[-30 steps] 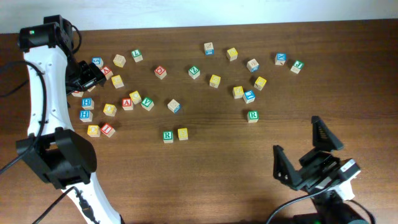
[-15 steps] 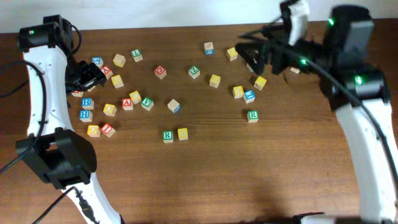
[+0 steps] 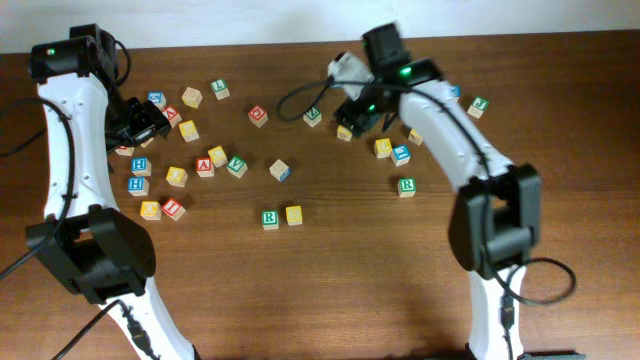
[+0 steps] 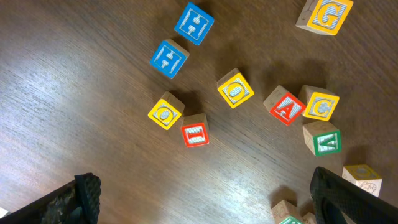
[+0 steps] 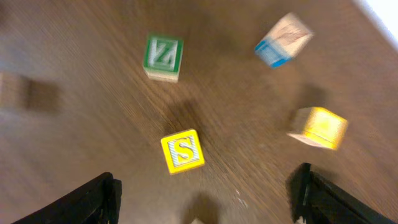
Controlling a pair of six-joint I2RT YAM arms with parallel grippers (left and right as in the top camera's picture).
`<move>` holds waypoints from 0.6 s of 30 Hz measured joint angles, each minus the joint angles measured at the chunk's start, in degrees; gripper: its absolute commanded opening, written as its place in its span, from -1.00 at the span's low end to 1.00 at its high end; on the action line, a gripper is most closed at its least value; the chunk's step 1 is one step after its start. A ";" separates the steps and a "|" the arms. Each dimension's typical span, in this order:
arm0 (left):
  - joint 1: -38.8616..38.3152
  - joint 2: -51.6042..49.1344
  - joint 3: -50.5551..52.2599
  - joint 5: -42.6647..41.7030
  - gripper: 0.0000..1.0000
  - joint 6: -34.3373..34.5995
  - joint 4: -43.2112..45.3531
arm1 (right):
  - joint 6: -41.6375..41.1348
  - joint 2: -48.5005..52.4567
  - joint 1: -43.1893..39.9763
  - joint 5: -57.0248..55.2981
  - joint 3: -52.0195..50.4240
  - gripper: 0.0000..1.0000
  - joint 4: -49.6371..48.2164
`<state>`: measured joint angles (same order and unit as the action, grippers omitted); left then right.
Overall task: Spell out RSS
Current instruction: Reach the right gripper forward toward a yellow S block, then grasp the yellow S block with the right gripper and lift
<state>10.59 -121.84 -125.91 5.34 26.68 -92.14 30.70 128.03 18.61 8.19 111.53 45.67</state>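
Right gripper [image 5: 205, 186] hangs over the yellow S cube [image 5: 182, 151], fingers spread wide, nothing in them. Green R cube [image 3: 269, 218] sits at seven o'clock from there, a yellow cube [image 3: 293, 214] just beside it at its three o'clock. Left gripper [image 4: 204, 186] gapes wide, empty too.

The S cube [image 5: 182, 151] has a yellow frame and a yellow letter. Near it, the Z cube [image 5: 163, 57] is green. The table [image 5: 74, 130] is dark brown woodgrain.
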 measured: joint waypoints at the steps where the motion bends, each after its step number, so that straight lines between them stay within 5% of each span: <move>1: 0.00 0.00 0.00 0.02 0.98 0.00 0.00 | 0.96 1.64 0.85 -1.60 -0.04 0.62 -0.79; 7: 0.00 0.00 0.00 0.02 0.98 -0.02 -0.02 | 3.48 5.66 1.68 -4.31 -0.04 0.40 -2.67; 9: 0.00 0.00 0.00 0.02 0.99 0.00 -0.02 | 3.78 7.32 1.68 -4.07 -0.04 0.11 -2.64; 12: 0.00 0.00 0.00 0.02 0.98 0.00 -0.02 | 3.85 8.94 1.68 -2.60 -0.04 -0.08 -2.71; 15: 0.00 0.00 0.00 0.02 0.98 0.00 -0.02 | 3.19 9.01 1.68 -1.92 -0.04 -0.55 -2.93; 18: 0.00 0.00 0.00 0.02 0.98 -0.02 -0.02 | 0.98 9.01 1.68 -1.03 -0.04 -0.68 -3.30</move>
<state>10.59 -121.84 -125.91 5.37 26.65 -92.16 31.68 137.03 20.29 7.16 111.48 42.37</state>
